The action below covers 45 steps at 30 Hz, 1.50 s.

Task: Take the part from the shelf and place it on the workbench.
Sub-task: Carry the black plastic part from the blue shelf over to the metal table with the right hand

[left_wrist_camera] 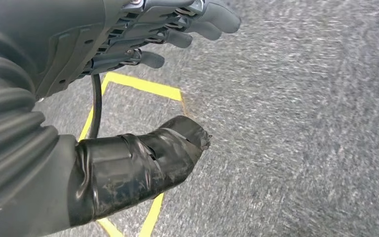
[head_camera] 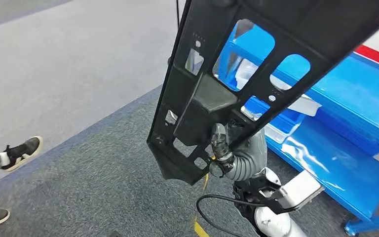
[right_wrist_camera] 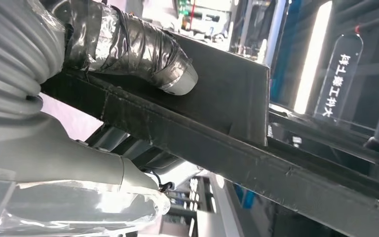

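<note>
- The right robot hand (head_camera: 220,148) grips a long black plastic panel with rectangular cut-outs (head_camera: 212,89), raised in front of the head camera and tilted, its far end running up past the picture's top edge.
- In the right wrist view, that robot hand (right_wrist_camera: 79,98) clamps the panel's (right_wrist_camera: 217,113) thick edge: the tape-wrapped thumb (right_wrist_camera: 138,49) lies on one face, and a clear-covered finger (right_wrist_camera: 79,207) sits under the other.
- The left robot hand (left_wrist_camera: 143,98) hangs over grey carpet (left_wrist_camera: 301,123), holding nothing, its dark fingers (left_wrist_camera: 197,24) gently curved and apart from the black-taped thumb (left_wrist_camera: 143,163).
- Yellow floor tape (left_wrist_camera: 143,86) runs beneath that hand.
- A blue metal shelf (head_camera: 335,148) stands just beyond the panel, on the right hand's outer side.
- A person's black shoes (head_camera: 22,152) stand on the carpet well to the left.
</note>
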Motion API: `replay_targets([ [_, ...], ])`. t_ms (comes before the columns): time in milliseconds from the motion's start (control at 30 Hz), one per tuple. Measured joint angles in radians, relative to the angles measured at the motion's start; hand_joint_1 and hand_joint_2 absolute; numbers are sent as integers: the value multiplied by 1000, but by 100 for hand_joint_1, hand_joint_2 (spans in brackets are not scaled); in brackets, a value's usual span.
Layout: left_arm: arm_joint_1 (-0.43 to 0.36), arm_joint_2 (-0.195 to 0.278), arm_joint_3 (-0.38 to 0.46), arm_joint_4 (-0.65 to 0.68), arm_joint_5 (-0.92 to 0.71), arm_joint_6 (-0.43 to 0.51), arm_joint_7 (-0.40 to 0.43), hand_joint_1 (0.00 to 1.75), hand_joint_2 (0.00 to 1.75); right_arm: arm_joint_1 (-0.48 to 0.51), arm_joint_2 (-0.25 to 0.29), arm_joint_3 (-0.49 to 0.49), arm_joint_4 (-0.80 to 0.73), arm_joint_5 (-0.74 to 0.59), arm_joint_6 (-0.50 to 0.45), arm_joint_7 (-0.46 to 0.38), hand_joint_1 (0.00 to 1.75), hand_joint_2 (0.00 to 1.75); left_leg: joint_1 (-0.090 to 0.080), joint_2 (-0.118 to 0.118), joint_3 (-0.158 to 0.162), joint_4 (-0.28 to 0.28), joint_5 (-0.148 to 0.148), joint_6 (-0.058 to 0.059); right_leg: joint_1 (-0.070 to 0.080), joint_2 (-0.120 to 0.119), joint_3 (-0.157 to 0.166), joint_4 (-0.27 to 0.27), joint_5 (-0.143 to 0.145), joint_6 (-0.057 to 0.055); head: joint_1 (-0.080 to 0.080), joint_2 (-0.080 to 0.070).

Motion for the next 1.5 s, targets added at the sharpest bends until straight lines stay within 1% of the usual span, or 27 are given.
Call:
replay_targets([
  [67, 3, -1, 0, 0, -1, -1, 0, 0, 175, 2, 0, 0, 0, 0, -4, -1, 175, 175, 0, -30, 0, 10, -5, -2, -1, 9, 16, -60, 62, -3, 0, 0],
  [133, 3, -3, 0, 0, -5, -4, 2, 0, 175, 4, 0, 1, -1, -4, -6, -6, 175, 175, 1, -58, -7, 28, -15, -8, -5, 54, 68, -184, 120, -6, 0, 0],
  [200, 1, -5, 0, 0, -17, -15, 8, 0, 175, 8, 2, 1, -3, -14, -7, -14, 175, 175, 6, -81, -21, 39, -19, -20, -6, 93, 91, -241, 129, -7, 0, 0],
  [267, 3, -4, -2, 0, -29, -23, 15, 0, 175, 11, 5, 1, -4, -22, -7, -24, 175, 175, 12, -104, -30, 37, -16, -35, -5, 83, 95, -249, 128, -12, 0, 0],
  [300, 6, -5, -3, 0, -33, -23, 16, 0, 175, 11, 8, 1, -5, -23, -7, -29, 175, 175, 12, -99, -31, 39, -17, -41, -6, 71, 100, -256, 130, -17, -1, 0],
  [367, 7, -8, -6, 0, -40, -18, 13, 0, 175, 13, 17, 1, -10, -22, -12, -38, 175, 175, 9, -47, -55, 85, -42, -51, -9, 42, 111, -270, 133, -28, -9, 0],
  [433, 3, -11, -11, 0, -47, -16, 10, 0, 175, 19, 23, 1, -14, -21, -18, -44, 175, 175, 11, 14, -115, 199, -94, -61, -4, 10, 117, -275, 131, -35, -16, 0],
  [500, 2, -13, -17, 0, -52, -18, 13, 0, 175, 28, 26, 1, -16, -22, -22, -47, 175, 175, 17, 30, -166, 287, -115, -68, -2, -20, 119, -274, 126, -37, -16, 0],
  [533, 3, -14, -20, 0, -55, -20, 17, 0, 175, 31, 28, 1, -18, -27, -21, -49, 175, 175, 18, 33, -167, 282, -100, -70, -1, -34, 120, -274, 124, -36, -16, 0],
  [600, 2, -24, -25, 0, -59, -25, 36, 0, 175, 31, 37, 3, -19, -48, -13, -56, 175, 175, 18, 58, -110, 168, -33, -67, -1, -58, 128, -274, 118, -31, -16, 0],
  [667, -17, -44, -26, 0, -60, -27, 71, 0, 175, 18, 59, 11, -15, -69, -5, -66, 175, 175, 7, 99, -52, 54, 6, -54, 3, -77, 134, -274, 112, -23, -16, 0],
  [700, -31, -55, -27, 0, -60, -28, 89, 0, 175, 9, 72, 18, -10, -74, -4, -72, 175, 175, 1, 110, -41, 29, 8, -46, 5, -87, 136, -274, 110, -18, -15, 0],
  [767, -52, -73, -32, 0, -60, -27, 110, 0, 175, -7, 96, 34, 1, -79, -4, -81, 175, 175, -4, 94, -39, 21, 4, -30, 6, -107, 144, -277, 104, -6, -15, 0],
  [800, -57, -81, -35, -1, -60, -27, 113, 0, 175, -12, 105, 40, 6, -82, -4, -84, 175, 175, -2, 83, -34, 16, 4, -24, 5, -105, 149, -276, 100, 0, -15, 0],
  [867, -62, -94, -38, -1, -57, -26, 114, 0, 175, -21, 118, 48, 15, -88, -4, -88, 175, 175, 4, 62, -19, 4, 7, -11, 3, -66, 141, -240, 75, 7, -11, 0],
  [933, -65, -103, -41, -2, -53, -25, 111, 0, 175, -26, 124, 53, 21, -92, -4, -91, 175, 175, 6, 42, -13, 0, 9, 0, 2, -16, 83, -128, 25, 6, -3, 0],
  [967, -67, -105, -42, -2, -53, -25, 110, 0, 175, -27, 125, 56, 25, -93, -4, -92, 175, 175, 5, 30, -13, 1, 9, 4, 2, -6, 46, -65, 4, 5, -1, 0],
  [1000, -68, -107, -44, -2, -52, -25, 109, 0, 175, -26, 125, 58, 29, -94, -4, -92, 175, 175, 4, 15, -13, 2, 8, 5, 2, -2, 16, -21, -2, 6, 0, 0],
  [1033, -69, -107, -44, -2, -51, -24, 109, 0, 175, -26, 126, 59, 34, -94, -4, -92, 175, 175, 4, -2, -13, 4, 7, 5, 1, 0, 2, -10, 10, 7, 0, 0],
  [1100, -69, -109, -45, -2, -49, -25, 109, 0, 175, -27, 128, 62, 41, -96, -4, -92, 175, 175, 6, -34, -12, 14, 1, 0, -5, 14, 24, -92, 83, 10, 0, 0],
  [1167, -68, -114, -46, -2, -47, -26, 109, 0, 175, -28, 132, 63, 46, -100, -7, -93, 175, 175, 7, -63, -18, 31, -10, -10, -11, 55, 67, -202, 132, 9, 2, 0],
  [1233, -68, -117, -46, -2, -45, -26, 109, 0, 175, -28, 137, 64, 50, -108, -9, -95, 175, 175, 10, -84, -28, 40, -14, -23, -11, 77, 86, -245, 132, 5, 2, 0],
  [1267, -67, -117, -46, -1, -45, -26, 110, 0, 175, -28, 140, 65, 52, -111, -9, -95, 175, 175, 13, -94, -33, 40, -13, -31, -10, 70, 90, -252, 131, 0, 2, 0],
  [1300, -66, -117, -47, -1, -44, -26, 111, 0, 175, -29, 143, 65, 55, -113, -10, -96, 175, 175, 15, -92, -35, 39, -13, -37, -9, 60, 93, -256, 133, -6, 2, 0],
  [1367, -65, -116, -47, -1, -43, -26, 114, 0, 175, -32, 153, 67, 60, -115, -13, -97, 175, 175, 13, -45, -50, 68, -30, -48, -12, 37, 101, -266, 135, -21, -5, 0],
  [1433, -68, -116, -47, -1, -43, -27, 116, 0, 175, -34, 160, 70, 64, -116, -19, -98, 175, 175, 13, 14, -101, 166, -77, -56, -10, 12, 105, -270, 133, -30, -13, 0],
  [1500, -70, -116, -48, -1, -44, -30, 117, 0, 175, -33, 163, 72, 70, -119, -25, -98, 175, 175, 17, 27, -160, 270, -112, -62, -8, -16, 108, -270, 129, -32, -14, 0],
])
